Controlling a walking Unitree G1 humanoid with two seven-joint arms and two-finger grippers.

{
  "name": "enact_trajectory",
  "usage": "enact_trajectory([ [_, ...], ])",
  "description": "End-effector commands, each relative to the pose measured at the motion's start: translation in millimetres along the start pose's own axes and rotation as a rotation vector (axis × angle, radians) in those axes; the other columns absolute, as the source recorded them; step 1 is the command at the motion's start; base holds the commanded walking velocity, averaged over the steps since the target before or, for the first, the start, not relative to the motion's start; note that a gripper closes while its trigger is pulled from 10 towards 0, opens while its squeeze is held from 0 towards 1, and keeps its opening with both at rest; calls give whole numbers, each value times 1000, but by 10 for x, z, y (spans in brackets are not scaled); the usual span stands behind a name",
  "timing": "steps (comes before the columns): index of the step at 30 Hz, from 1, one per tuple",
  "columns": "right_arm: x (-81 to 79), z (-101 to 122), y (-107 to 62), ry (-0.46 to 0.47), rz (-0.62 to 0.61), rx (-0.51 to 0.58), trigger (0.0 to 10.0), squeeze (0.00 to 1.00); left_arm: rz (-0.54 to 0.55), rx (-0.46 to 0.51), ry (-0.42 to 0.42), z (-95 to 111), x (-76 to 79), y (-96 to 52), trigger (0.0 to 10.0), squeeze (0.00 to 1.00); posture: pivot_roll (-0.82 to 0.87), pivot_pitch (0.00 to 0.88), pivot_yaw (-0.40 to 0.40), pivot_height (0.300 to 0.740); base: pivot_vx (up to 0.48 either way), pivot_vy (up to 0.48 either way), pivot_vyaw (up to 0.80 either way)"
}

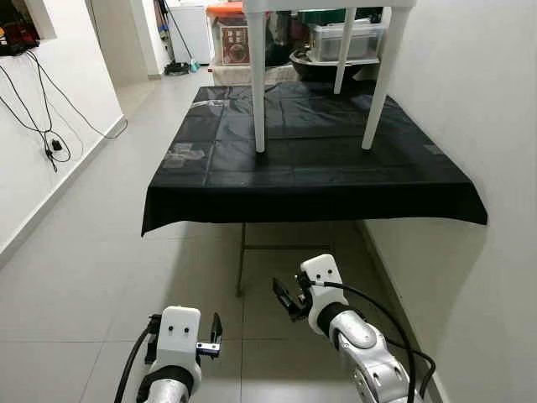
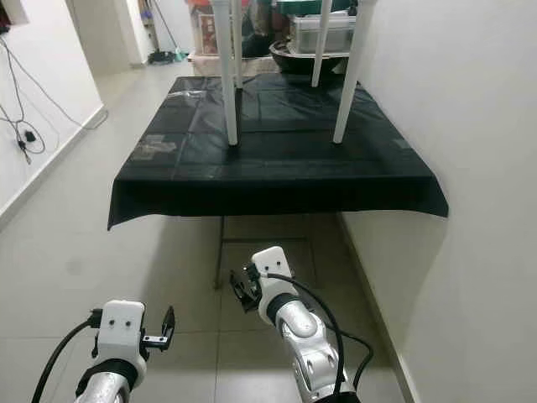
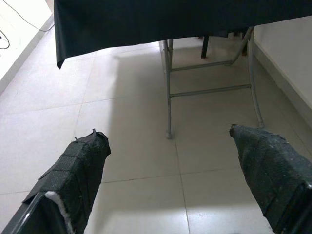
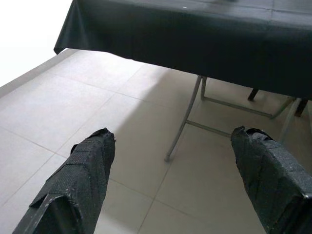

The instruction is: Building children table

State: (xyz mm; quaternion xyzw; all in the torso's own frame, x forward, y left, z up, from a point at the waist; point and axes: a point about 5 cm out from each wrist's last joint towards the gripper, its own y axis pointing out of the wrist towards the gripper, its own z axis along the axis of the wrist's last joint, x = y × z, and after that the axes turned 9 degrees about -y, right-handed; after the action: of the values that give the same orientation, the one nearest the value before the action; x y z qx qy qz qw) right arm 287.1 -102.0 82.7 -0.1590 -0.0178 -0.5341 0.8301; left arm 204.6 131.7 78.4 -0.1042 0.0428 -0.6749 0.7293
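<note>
While hanging low, left gripper and right gripper gape wide, empty.

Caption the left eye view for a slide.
White children's table standing on a black-draped table, both grippers, left and right, open below.

A black cloth covers the folding desk — its metal legs stand on the tiled floor. A white children's table stands upright on the cloth.
</note>
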Motion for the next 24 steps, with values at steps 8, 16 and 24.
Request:
enact_trajectory([
  [8,-10,21,144,46,18,3,10000,0,14,13,11,34,-56,154,10000,0,-47,0,0,734,0,0,0],
  [16,68,159,158,77,3,62,10000,0,4,62,28,75,-31,181,10000,0,-62,0,-16,734,0,0,0],
  [24,112,138,26,54,8,70,10000,0,-2,67,6,81,47,167,10000,0,-105,0,-4,734,0,0,0],
])
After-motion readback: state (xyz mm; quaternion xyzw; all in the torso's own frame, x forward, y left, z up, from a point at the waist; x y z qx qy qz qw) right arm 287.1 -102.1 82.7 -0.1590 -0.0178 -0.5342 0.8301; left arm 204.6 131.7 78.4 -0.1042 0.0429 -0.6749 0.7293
